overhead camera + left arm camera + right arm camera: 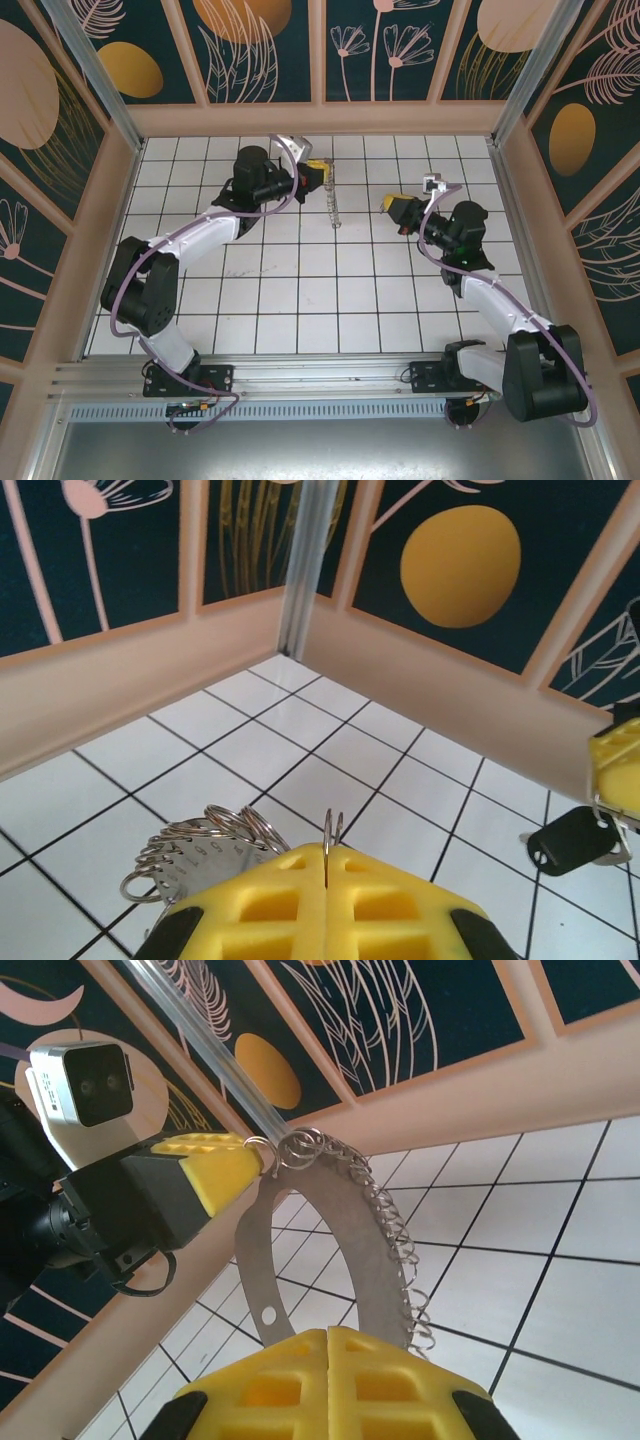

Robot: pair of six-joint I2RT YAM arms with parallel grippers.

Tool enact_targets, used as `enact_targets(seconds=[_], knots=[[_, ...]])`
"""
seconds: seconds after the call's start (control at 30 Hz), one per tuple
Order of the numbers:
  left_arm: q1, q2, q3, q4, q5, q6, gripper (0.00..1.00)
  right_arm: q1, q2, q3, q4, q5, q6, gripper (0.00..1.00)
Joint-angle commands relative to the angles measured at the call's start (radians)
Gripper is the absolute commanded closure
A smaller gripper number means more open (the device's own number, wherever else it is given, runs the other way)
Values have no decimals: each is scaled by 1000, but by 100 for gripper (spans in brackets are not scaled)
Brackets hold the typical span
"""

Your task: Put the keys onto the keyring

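Bench (300,300): white tiles, walled in;
Keyring (330,1250): grey curved strip lined with small rings, hanging above the bench;
Left gripper (328,865): clamped on the keyring's top ring;
Right gripper (328,1345): fingers together, key dangling from it;
Key (568,841): black, near the keyring.

No text, brand, number or sign can be read in any of the views. On the grey plate of the keyring (200,852), seen from the left wrist, there are some faint small marks. They are too small and blurred to tell whether they are letters or numbers.
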Motion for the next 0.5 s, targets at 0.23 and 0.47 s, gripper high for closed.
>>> enact_targets(seconds=[0.23, 0.47], knots=[[-58, -101, -15, 42, 5, 71, 100, -6, -32, 77, 119, -83, -57, 100], [-103, -101, 48, -118, -99, 175, 100, -5, -7, 71, 215, -102, -44, 100]])
